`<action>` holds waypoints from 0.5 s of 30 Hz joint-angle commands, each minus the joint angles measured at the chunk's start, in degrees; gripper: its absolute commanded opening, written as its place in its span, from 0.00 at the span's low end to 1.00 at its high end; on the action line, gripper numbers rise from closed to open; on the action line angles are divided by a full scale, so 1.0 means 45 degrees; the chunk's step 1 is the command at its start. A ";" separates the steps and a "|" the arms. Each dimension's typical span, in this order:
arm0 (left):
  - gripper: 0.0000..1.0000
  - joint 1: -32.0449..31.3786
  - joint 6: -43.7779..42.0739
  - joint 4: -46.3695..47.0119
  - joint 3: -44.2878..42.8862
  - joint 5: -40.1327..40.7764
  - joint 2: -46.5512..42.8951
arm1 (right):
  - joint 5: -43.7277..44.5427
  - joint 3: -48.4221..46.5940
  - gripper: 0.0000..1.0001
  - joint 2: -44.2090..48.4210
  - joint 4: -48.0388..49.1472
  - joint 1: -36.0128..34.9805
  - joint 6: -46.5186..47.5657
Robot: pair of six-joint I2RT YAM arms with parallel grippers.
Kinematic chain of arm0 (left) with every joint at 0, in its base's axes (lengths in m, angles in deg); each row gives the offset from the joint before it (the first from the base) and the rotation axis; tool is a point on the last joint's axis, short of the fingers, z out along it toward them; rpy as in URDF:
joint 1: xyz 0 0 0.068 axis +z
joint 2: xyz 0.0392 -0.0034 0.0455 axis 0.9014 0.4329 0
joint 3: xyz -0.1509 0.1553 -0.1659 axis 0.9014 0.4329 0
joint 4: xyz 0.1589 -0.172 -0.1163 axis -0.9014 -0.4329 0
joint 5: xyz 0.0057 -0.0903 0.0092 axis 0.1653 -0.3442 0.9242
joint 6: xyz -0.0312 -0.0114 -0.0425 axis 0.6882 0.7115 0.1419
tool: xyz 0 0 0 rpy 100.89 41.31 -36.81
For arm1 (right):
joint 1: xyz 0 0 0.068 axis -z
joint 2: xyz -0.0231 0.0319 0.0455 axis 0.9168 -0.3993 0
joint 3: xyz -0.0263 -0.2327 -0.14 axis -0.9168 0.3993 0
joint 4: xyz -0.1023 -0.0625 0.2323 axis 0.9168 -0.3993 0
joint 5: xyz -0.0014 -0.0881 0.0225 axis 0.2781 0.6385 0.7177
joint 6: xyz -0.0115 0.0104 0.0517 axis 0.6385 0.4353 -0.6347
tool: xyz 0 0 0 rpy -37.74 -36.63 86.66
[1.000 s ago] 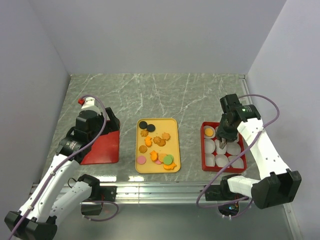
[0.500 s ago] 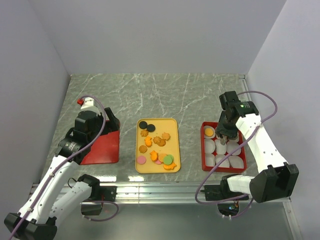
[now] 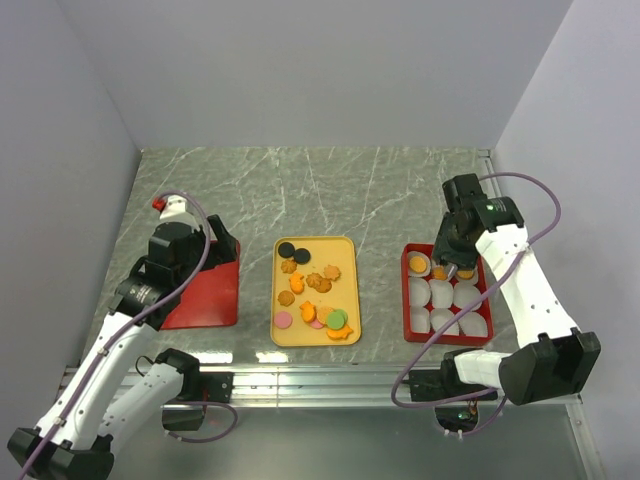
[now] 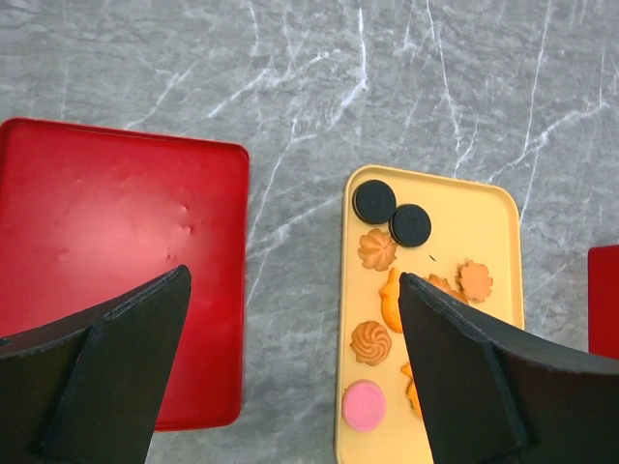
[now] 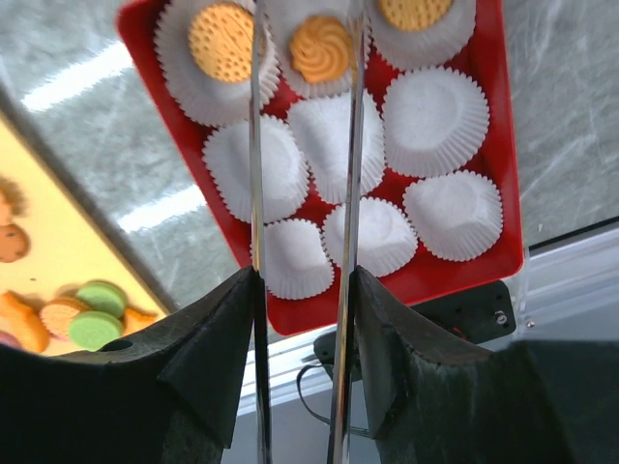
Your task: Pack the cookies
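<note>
Plain pale walls point(image 3: 80, 120) enclose a grey-green marbled bench point(image 3: 330, 190) on three sides. Left: flat red tray point(image 4: 97, 242) on the bench, left gripper point(image 4: 293, 278) above it, jaws wide apart, empty. Centre: yellow tray point(image 3: 335, 248) carrying most cookies point(image 3: 318, 283). Right: red box point(image 3: 406, 300) of white paper cups point(image 5: 433, 118), three back-row cups each holding one cookie. The right gripper point(image 5: 305, 29) is over the middle one, jaws partly apart, gripping nothing.

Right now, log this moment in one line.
left gripper open by flat red tray | right gripper open over swirl cookie | three paper cups filled
</note>
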 commanded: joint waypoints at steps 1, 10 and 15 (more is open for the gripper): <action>0.95 -0.0051 -0.0056 0.0039 -0.0344 0.0549 -0.0435 | 0.0339 -0.1209 0.51 -0.0033 -0.0202 0.0099 0.0160; 1.00 -0.0051 0.0316 -0.0451 -0.0112 0.1817 -0.2036 | -0.0716 -0.2967 0.49 -0.0384 -0.0847 -0.0291 0.0023; 0.99 -0.0051 0.0355 -0.0391 0.0044 0.2716 -0.2739 | -0.1028 -0.4197 0.49 -0.0930 -0.1238 -0.1906 -0.0445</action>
